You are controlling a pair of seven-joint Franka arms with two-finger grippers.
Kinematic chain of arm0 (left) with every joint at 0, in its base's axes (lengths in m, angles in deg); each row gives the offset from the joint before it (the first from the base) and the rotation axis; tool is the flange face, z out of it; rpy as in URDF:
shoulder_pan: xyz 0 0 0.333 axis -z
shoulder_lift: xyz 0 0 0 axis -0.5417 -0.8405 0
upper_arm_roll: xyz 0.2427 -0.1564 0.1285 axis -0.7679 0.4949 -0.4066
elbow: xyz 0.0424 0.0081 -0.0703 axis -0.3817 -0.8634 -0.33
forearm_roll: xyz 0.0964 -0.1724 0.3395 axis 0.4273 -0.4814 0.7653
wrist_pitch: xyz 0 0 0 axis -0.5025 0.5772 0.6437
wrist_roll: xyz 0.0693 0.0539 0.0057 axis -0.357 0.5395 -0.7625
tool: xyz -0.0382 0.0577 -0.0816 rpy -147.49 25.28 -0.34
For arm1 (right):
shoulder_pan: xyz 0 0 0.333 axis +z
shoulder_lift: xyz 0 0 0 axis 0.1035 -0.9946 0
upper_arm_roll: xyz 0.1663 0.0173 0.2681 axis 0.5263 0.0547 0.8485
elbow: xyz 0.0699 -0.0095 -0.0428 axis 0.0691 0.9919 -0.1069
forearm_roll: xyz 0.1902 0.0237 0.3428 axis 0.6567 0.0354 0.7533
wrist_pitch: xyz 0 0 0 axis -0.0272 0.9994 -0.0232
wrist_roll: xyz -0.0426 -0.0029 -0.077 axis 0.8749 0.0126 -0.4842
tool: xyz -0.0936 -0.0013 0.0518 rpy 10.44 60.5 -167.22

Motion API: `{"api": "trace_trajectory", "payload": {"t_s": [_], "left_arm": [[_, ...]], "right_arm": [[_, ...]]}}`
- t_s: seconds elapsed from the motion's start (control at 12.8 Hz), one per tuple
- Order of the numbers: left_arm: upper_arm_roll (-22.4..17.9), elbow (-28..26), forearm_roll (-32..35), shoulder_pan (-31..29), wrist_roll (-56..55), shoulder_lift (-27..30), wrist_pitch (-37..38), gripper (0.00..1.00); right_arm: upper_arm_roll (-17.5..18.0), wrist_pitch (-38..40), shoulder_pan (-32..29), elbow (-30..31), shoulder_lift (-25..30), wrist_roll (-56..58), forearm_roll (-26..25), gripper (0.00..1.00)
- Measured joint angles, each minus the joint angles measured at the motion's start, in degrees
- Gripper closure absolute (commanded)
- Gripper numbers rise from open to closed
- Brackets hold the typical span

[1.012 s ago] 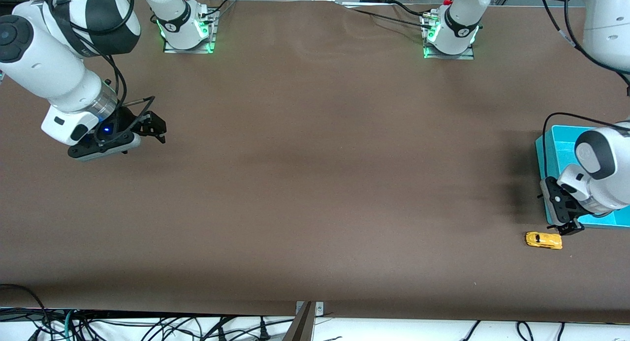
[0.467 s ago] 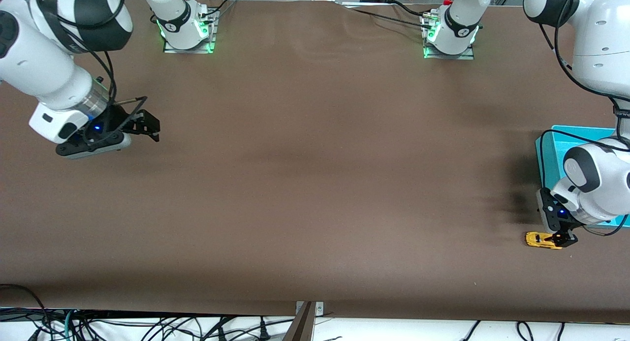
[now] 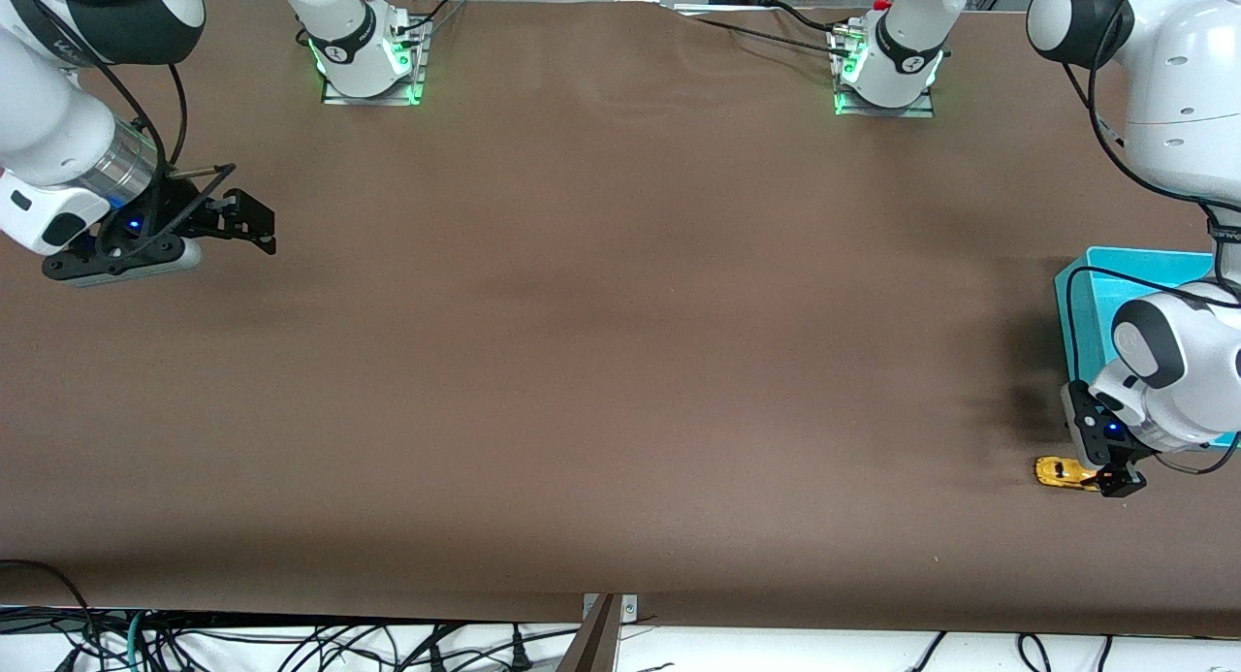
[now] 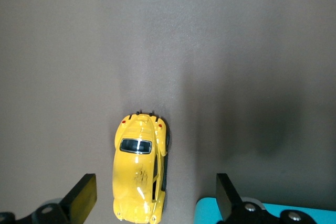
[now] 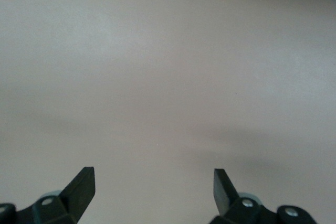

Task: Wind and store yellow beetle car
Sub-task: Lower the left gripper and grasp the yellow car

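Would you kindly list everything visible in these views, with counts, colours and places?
Small rounded yellow toy beetle car: one, yellow with dark windows, on the table near the left arm's end, nearer the front camera than the bin.
Turquoise plastic bin: one, turquoise, at the left arm's end.
Brown table surface: one, brown.
Left end effector: one, black, open, straddling the car.
Right end effector: one, black, open, waiting over the right arm's end.

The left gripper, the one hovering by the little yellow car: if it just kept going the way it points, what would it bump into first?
Most likely the yellow beetle car. The left gripper points down with its fingers open, and the car sits between them, nearer one finger. How high it hovers is unclear.
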State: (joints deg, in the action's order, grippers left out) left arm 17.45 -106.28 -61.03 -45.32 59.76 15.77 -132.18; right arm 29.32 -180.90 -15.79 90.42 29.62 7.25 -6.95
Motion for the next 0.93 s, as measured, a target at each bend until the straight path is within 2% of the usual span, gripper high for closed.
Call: {"api": "trace_trajectory", "payload": {"t_s": [0.78,0.93], "left_arm": [[0.07,5.07,-0.01,0.53,-4.51,-5.05,-0.03,0.01],[0.06,5.32,-0.01,0.52,-6.23,-5.52,-0.03,0.32]], "right_arm": [[-0.19,0.05,0.29,0.32,-0.95,0.00,0.00,0.00],[-0.20,0.05,0.29,0.36,-0.95,0.00,0.00,0.00]]}}
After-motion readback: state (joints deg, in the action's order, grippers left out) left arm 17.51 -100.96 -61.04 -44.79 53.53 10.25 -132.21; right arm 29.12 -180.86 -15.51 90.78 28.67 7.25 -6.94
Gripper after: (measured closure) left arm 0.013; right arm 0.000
